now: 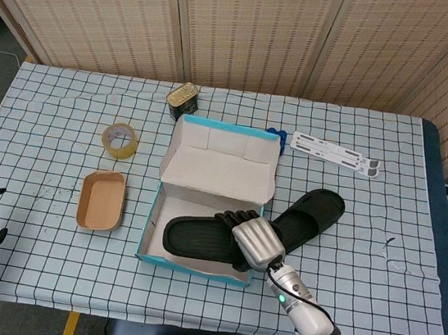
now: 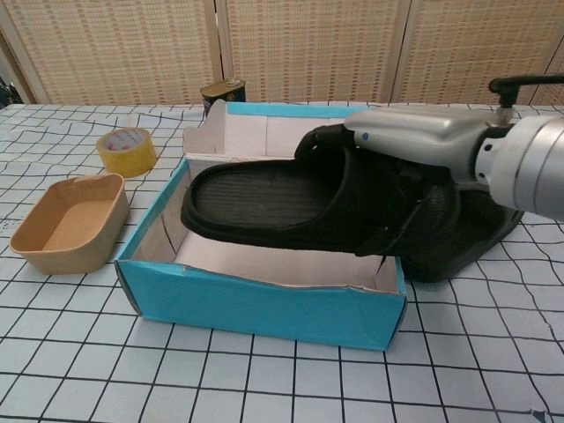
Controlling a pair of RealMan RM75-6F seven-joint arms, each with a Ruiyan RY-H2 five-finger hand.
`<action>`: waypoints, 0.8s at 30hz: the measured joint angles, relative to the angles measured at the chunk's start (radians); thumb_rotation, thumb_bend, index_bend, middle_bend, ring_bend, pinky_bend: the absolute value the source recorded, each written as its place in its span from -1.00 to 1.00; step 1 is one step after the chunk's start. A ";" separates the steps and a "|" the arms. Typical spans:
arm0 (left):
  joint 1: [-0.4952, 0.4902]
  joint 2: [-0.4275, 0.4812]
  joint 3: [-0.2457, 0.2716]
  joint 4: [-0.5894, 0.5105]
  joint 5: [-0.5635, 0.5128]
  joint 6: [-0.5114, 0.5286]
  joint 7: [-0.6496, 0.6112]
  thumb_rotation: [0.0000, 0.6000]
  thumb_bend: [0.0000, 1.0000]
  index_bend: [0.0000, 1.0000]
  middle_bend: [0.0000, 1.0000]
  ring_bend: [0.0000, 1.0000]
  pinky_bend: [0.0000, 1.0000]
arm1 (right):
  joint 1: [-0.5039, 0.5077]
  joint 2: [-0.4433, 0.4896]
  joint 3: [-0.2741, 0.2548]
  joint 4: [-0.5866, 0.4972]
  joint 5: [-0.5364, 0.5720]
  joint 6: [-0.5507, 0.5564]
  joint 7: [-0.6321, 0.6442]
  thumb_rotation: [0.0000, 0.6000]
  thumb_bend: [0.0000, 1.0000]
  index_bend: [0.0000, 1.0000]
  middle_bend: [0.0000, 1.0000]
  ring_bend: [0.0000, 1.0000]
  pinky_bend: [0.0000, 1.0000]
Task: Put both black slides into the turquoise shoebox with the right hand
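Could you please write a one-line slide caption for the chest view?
Right robot hand holds a black rubber slide over the open turquoise cardboard shoebox.

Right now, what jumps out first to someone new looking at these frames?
The right robot hand holding a black slide over the open turquoise shoebox at the table's middle, the slide's toe pointing left. The second black slide lies on the checked cloth just right of the box. Further left sit a yellow tape roll and a brown paper tray.
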 measured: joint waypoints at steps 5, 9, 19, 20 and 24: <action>-0.001 0.000 -0.001 0.001 -0.006 -0.002 0.006 1.00 -0.28 -0.73 -0.92 -0.83 -0.39 | 0.075 -0.067 0.007 0.014 0.098 0.019 -0.051 1.00 -0.93 0.05 -0.08 -0.38 -0.28; -0.001 0.002 -0.002 0.001 -0.009 -0.005 0.002 1.00 -0.28 -0.73 -0.92 -0.83 -0.39 | 0.113 -0.105 0.002 0.039 0.140 0.044 -0.070 1.00 -0.93 0.05 -0.08 -0.38 -0.28; -0.004 0.004 -0.001 -0.001 -0.011 -0.011 0.001 1.00 -0.28 -0.73 -0.92 -0.83 -0.39 | 0.142 -0.128 -0.039 0.101 0.181 0.056 -0.055 1.00 -0.93 0.05 -0.08 -0.38 -0.28; -0.004 0.004 -0.001 -0.001 -0.012 -0.013 0.002 1.00 -0.28 -0.73 -0.92 -0.83 -0.39 | 0.145 -0.130 -0.040 0.108 0.184 0.053 -0.049 1.00 -0.93 0.05 -0.08 -0.38 -0.28; -0.006 0.004 -0.001 -0.001 -0.017 -0.018 0.005 1.00 -0.28 -0.73 -0.92 -0.83 -0.39 | 0.157 -0.148 -0.040 0.140 0.173 0.047 -0.014 1.00 -0.93 0.05 -0.08 -0.38 -0.28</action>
